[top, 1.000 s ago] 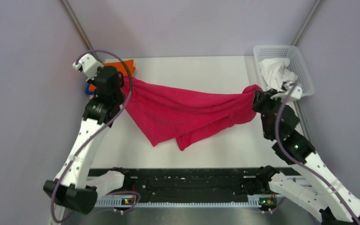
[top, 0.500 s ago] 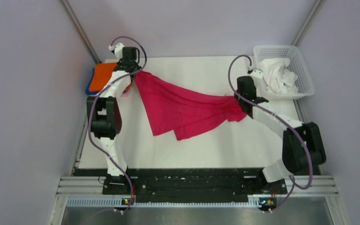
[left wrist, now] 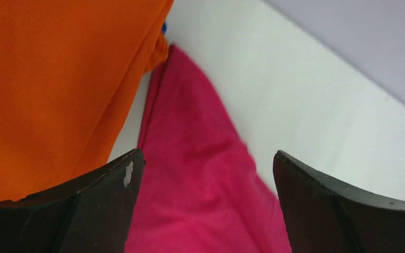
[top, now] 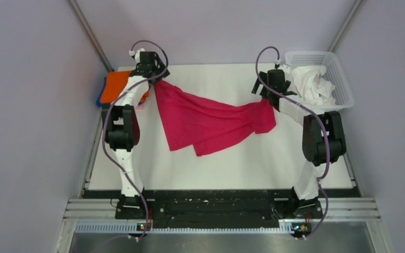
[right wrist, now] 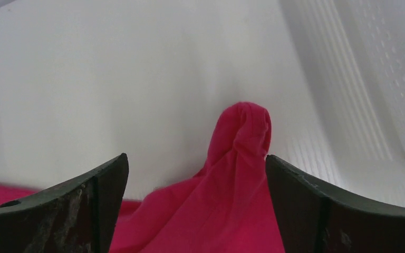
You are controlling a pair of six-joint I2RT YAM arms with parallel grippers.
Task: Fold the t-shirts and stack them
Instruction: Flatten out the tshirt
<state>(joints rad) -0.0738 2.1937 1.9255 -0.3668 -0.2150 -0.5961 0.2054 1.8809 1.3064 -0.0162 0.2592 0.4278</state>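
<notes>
On the table [top: 232, 158] now, left tool [left wrist: 205, 163] and right tool [right wrist: 195, 158] spread, crimson shirt [top: 205, 118] released.

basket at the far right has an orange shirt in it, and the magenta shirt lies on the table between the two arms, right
Not quite. The basket holds white cloth, not an orange shirt. The orange shirt lies at the far left of the table, as the top external view shows. The magenta shirt is as you say.
</notes>
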